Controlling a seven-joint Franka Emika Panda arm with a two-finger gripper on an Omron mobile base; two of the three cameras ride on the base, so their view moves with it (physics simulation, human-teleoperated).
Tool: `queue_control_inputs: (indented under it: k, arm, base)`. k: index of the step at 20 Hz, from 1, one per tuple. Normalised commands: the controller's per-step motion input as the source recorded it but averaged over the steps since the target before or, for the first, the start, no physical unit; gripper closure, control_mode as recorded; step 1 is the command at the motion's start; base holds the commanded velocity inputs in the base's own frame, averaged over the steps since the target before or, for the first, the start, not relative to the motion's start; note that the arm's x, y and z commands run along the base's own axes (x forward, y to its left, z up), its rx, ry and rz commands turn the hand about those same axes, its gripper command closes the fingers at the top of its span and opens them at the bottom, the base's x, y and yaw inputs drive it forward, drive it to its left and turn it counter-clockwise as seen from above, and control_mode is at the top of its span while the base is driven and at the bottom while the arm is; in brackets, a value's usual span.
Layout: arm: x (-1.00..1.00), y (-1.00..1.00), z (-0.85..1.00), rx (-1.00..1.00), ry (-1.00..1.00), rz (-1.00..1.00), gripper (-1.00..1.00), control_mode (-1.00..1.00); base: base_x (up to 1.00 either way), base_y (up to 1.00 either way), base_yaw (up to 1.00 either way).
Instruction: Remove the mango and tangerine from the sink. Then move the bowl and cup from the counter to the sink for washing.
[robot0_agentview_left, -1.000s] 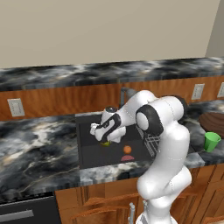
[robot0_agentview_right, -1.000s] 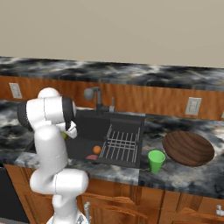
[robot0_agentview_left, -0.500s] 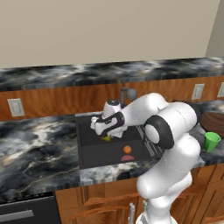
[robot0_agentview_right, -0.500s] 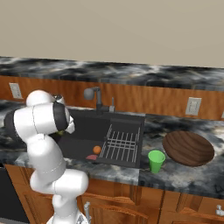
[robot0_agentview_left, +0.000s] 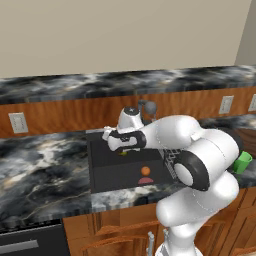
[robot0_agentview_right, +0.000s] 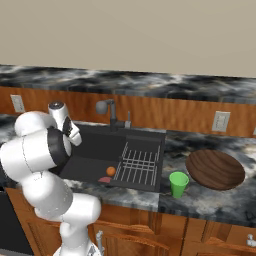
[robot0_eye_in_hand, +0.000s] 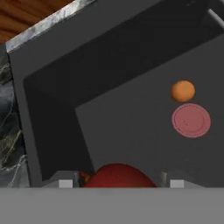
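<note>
This is a rendered home kitchen. A dark marbled stone worktop runs along a beige wall over brown wooden cabinets with metal handles. A black recessed sink with a dark faucet and wire rack is set into it, and white wall sockets sit on the wooden backsplash.

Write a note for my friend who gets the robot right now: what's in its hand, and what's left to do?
Gripper: jaws shut on the mango, lifted above the sink floor near its left wall.
Tangerine: in the sink, beside the pink drain.
Bowl and cup: on the counter right of the sink.
Done: mango picked up.
Left: set the mango on the counter, take out the tangerine, then move bowl and cup into the sink.
</note>
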Motion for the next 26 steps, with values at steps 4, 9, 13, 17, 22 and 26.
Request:
queue_control_inputs:
  k: [4,9,13,17,22,26]
  arm:
    - [-0.11,0.20,0.36,0.02,-0.16,0.05,1.00,-1.00]
    - [-0.11,0.23,0.30,0.08,-0.11,0.09,1.00,-1.00]
    - [-0.09,0.23,0.31,0.11,-0.03,0.11,1.00,-1.00]
    - [-0.09,0.32,0.20,0.06,0.00,0.11,1.00,-1.00]
    - [-0.11,0.34,0.18,0.01,0.00,0.11,1.00,-1.00]
    - [-0.15,0.33,0.16,0.00,0.02,0.09,1.00,-1.00]
  base:
    - [0.00,0.00,0.00]
    - [0.00,0.00,0.00]
    - [0.00,0.00,0.00]
    - [0.00,0.00,0.00]
    - [0.00,0.00,0.00]
    - [0.00,0.00,0.00]
